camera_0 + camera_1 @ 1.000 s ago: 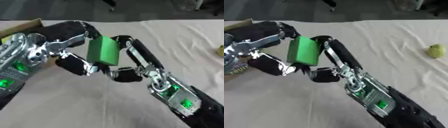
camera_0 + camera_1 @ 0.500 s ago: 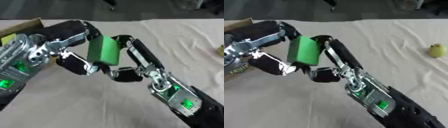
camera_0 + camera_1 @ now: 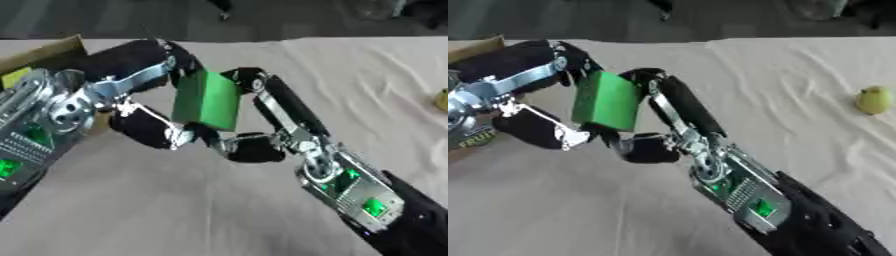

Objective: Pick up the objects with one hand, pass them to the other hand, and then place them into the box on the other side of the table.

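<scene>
Green block (image 3: 206, 100) gripped between left hand (image 3: 144, 131) and right hand (image 3: 262, 130), both clasping it

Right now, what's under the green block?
The green block is held up between the left hand and the right hand. Below it are dark fingers and the cloth. The cloth straight beneath is partly hidden.

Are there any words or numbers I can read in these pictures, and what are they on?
Cardboard box at the table's left edge: light letters that look like "FRU", cut off and blurred, so not sure.
Green block held between the left hand and right hand: no writing.
Small yellow-green fruit on the cloth: no label visible.
</scene>
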You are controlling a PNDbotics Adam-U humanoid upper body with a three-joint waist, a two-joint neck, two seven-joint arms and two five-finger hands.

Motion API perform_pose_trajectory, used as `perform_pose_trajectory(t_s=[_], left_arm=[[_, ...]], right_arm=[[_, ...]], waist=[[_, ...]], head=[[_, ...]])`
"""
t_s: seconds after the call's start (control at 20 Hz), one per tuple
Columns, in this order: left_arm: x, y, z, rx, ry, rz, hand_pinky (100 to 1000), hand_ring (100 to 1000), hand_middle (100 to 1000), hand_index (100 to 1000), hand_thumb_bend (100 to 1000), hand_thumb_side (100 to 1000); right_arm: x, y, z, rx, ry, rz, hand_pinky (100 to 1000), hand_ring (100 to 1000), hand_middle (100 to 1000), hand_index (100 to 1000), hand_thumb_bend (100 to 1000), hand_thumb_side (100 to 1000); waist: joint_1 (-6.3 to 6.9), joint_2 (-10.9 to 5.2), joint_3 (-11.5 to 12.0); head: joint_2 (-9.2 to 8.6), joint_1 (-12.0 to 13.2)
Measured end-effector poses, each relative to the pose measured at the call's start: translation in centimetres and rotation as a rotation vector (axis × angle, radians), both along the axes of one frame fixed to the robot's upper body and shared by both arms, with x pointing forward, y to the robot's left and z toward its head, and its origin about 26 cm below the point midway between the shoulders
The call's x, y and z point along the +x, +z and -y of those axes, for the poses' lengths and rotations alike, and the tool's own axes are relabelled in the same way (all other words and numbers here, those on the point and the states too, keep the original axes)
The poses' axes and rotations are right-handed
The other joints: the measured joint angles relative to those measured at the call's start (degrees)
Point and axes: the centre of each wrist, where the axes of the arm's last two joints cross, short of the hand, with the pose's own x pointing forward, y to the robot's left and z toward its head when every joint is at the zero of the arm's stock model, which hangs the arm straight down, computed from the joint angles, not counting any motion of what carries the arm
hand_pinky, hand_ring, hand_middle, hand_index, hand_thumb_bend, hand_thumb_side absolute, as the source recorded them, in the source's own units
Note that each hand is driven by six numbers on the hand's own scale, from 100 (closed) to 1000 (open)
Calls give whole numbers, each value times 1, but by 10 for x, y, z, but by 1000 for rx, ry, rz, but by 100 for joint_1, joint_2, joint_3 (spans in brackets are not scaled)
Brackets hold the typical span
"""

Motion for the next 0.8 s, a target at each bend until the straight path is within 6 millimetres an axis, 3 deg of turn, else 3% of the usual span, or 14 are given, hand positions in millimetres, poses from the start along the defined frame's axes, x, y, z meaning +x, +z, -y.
perform_pose_trajectory(t_s=[0.3,0.8], left_arm=[[-2,0,-2,6,-11,-5,657,629,463,476,100,100],[-5,2,-12,7,14,9,643,620,451,468,100,100]], right_arm=[[3,0,3,-50,-24,-12,829,706,659,742,602,100],[7,-4,10,-152,-78,-42,830,719,696,776,593,100]], waist=[[1,0,0],[5,0,9]], head=[[25,6],[25,18]])
